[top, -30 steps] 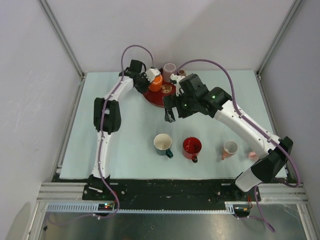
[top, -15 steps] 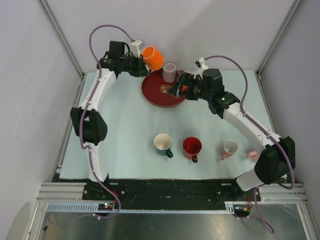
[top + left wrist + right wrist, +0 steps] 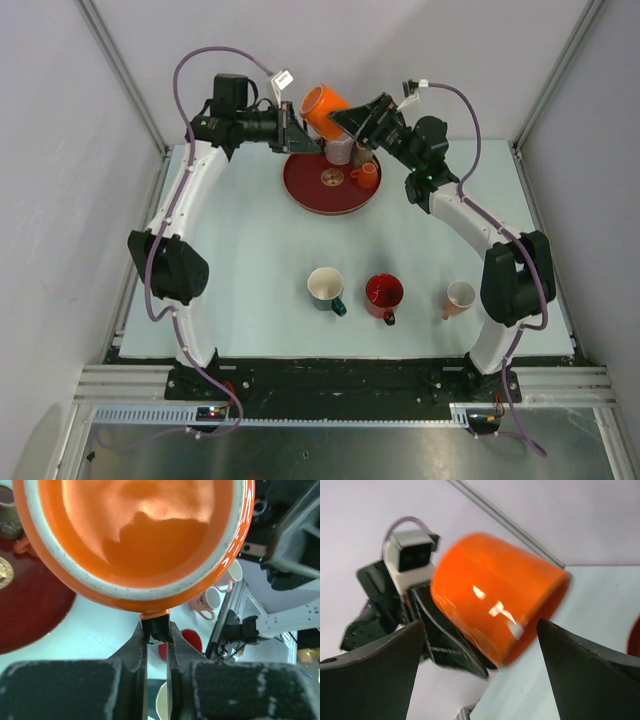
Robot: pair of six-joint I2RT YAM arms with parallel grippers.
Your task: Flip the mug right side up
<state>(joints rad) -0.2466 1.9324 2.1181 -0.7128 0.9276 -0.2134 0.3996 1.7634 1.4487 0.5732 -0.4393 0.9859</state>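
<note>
An orange mug (image 3: pixel 322 107) hangs tilted in the air above the back of the red plate (image 3: pixel 305 188). My left gripper (image 3: pixel 298 128) is shut on its handle. In the left wrist view the mug's base faces the camera, and the handle is pinched at the left gripper (image 3: pixel 156 630). My right gripper (image 3: pixel 354 114) stands open just right of the mug. In the right wrist view the mug's glossy outside (image 3: pixel 495 595) fills the space ahead of the right gripper (image 3: pixel 480 625), whose fingers do not touch it.
On the red plate stand a mauve mug (image 3: pixel 340 150), a small orange cup (image 3: pixel 366 176) and a small brown piece (image 3: pixel 332 178). Nearer the front of the table are a teal mug (image 3: pixel 325 287), a red mug (image 3: pixel 384 294) and a pink mug (image 3: pixel 459 297).
The left arm lifted the orange mug off the plate and carried it up and to the right. The right arm rose higher and brought its open gripper beside the mug.
</note>
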